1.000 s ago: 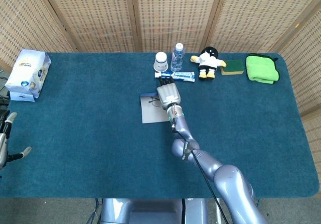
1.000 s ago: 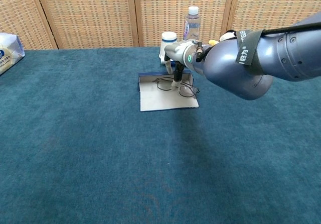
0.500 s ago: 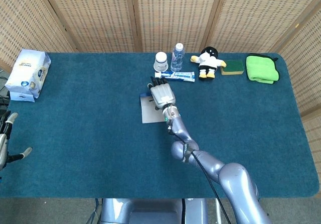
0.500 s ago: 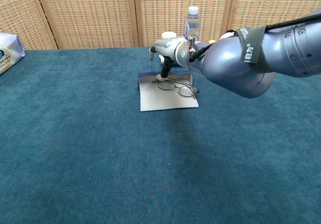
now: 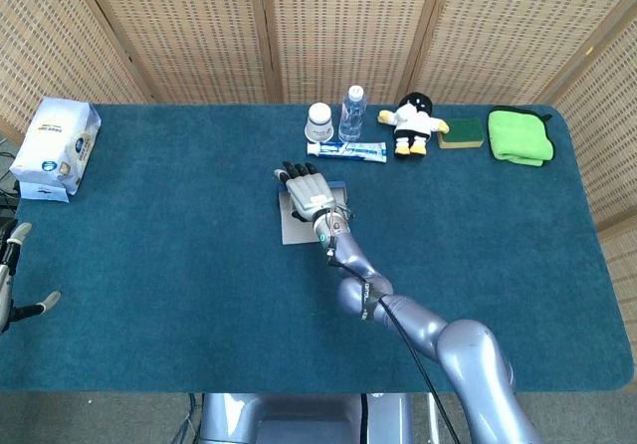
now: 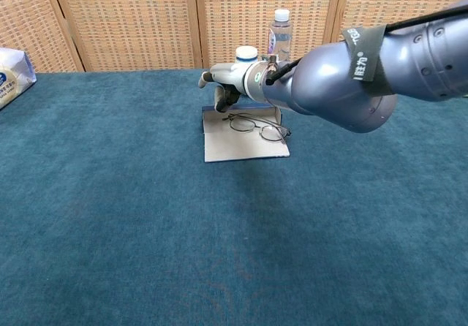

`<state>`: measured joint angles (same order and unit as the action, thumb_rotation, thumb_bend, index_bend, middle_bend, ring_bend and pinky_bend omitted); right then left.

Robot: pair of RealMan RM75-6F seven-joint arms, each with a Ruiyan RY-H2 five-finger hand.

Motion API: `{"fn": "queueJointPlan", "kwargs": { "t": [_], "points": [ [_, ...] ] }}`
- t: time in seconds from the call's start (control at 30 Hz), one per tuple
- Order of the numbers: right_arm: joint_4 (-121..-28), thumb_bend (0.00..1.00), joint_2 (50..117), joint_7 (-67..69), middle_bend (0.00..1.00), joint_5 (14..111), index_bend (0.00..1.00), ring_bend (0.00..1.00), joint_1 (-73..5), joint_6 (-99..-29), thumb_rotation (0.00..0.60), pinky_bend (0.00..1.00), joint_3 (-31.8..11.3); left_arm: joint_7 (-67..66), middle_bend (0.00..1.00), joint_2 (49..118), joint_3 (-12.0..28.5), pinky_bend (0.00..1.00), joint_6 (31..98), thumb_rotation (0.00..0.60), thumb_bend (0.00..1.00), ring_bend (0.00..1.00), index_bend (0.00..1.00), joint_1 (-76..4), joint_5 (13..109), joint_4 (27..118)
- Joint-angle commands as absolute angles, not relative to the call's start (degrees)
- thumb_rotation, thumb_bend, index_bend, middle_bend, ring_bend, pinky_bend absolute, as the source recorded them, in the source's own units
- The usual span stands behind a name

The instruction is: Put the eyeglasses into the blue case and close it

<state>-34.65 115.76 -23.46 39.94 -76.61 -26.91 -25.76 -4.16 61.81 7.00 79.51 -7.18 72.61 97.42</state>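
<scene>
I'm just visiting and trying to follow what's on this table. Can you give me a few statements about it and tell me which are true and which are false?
1. The eyeglasses lie on the pale inside of the open blue case. True.
2. The right hand is holding the eyeglasses up in the air. False: they lie in the case, and the hand holds nothing.
3. A green cloth sits near the table's far right corner. True.
4. The water bottle is lying on its side. False: it stands upright beside the white cup.
5. The left hand is reaching over the case. False: it is off at the table's left edge, far from the case.
</scene>
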Motion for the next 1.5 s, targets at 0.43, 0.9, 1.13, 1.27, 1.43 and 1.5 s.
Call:
{"fn": "queueJointPlan", "kwargs": {
  "t": [0.43,0.9,1.13,1.27,1.43,1.5],
  "points": [
    [-19.6,1.00,119.8,-21.2,0.20,40.1,0.12,0.04,-80.3,-15.1,0.600,0.02,-23.7,-4.6,0.00,62.2,7.4,0.00,78.6,0.600,0.00,0.00,0.00,-7.8,71.1,96.8],
    [-37.4,1.00,107.7,-21.8,0.32,40.2,0.23,0.28,-76.3,-14.8,0.600,0.29,-17.5,-5.1,0.00,62.4,6.7,0.00,79.0,0.600,0.00,0.00,0.00,-7.7,72.3,97.2],
    [-54.4,1.00,97.3,-25.3,0.32,37.2,0.24,0.28,-73.7,-21.0,0.600,0.29,-8.3,-5.6,0.00,62.6,6.1,0.00,79.4,0.600,0.00,0.00,0.00,-7.6,73.3,97.4],
    [-59.6,1.00,94.2,-26.7,0.32,35.7,0.24,0.28,-73.3,-24.1,0.600,0.29,-5.2,-5.7,0.00,62.7,5.9,0.00,79.5,0.600,0.00,0.00,0.00,-7.5,73.6,97.5],
    [-66.1,1.00,89.9,-29.3,0.33,32.8,0.24,0.28,-72.8,-29.3,0.600,0.29,-1.2,-6.0,0.00,62.9,5.6,0.00,79.6,0.600,0.00,0.00,0.00,-7.5,74.0,97.6],
    [-67.6,1.00,88.5,-30.2,0.32,31.1,0.24,0.28,-72.5,-30.7,0.600,0.29,0.4,-6.2,0.00,62.9,5.4,0.00,79.7,0.600,0.00,0.00,0.00,-7.5,74.4,97.6]
  ]
}}
